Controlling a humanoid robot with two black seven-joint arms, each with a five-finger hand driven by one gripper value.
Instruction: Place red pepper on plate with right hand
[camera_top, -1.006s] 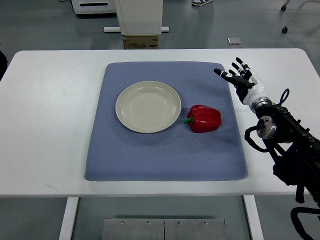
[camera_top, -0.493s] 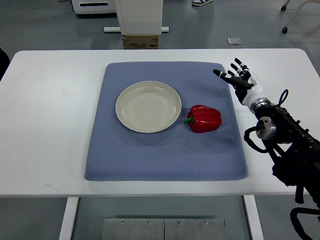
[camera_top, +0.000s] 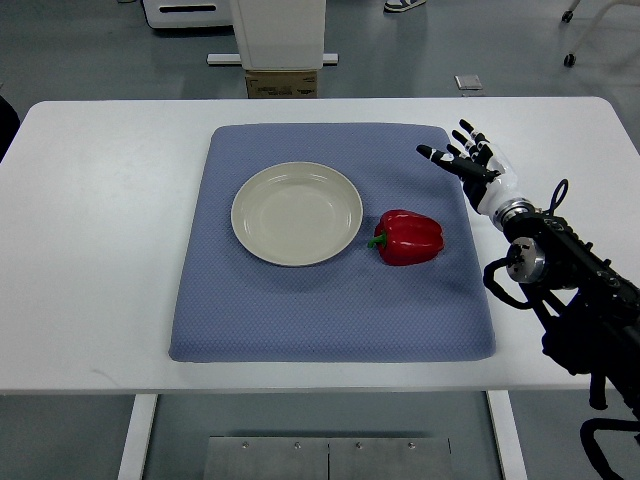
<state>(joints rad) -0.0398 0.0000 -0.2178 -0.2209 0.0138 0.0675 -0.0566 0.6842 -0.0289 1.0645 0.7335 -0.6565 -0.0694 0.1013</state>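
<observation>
White table (camera_top: 110, 200) w/ blue mat (camera_top: 330, 320) (centred) lying on it.

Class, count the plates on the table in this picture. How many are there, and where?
1. The plate lies on the blue mat, just left of the red pepper. It is empty; nothing seems hidden.

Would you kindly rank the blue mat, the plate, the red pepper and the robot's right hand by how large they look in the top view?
1. Blue mat, by far the largest.
2. Plate.
3. Red pepper and right hand: these look about alike, and the hand's spread fingers make ranking unsure.
</observation>
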